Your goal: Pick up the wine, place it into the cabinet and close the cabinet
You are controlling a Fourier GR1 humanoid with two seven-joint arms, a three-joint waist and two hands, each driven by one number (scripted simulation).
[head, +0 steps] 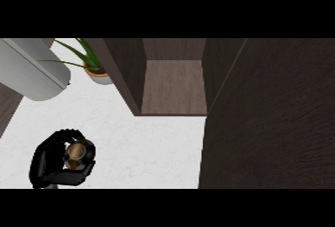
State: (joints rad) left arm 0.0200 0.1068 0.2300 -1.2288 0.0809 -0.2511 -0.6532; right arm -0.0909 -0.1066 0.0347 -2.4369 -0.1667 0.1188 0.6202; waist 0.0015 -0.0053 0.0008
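Observation:
I look down on the wine bottle (76,153), of which the brown round top and the dark glass shoulder around it show. My left hand (47,162) is shut on it at the lower left of the head view, fingers curled over the far side and thumb round the near side. The body of the bottle is partly hidden by the hand. The dark wooden cabinet (173,84) stands open at the back middle, its inner shelf bare. Its open door (274,119) fills the right side of the view. The bottle is well to the left of the opening and nearer to me. My right hand does not show.
A potted green plant (98,71) stands just left of the cabinet's side wall. A large grey rounded object (33,71) lies at the upper left. The white counter (150,146) stretches between my hand and the cabinet.

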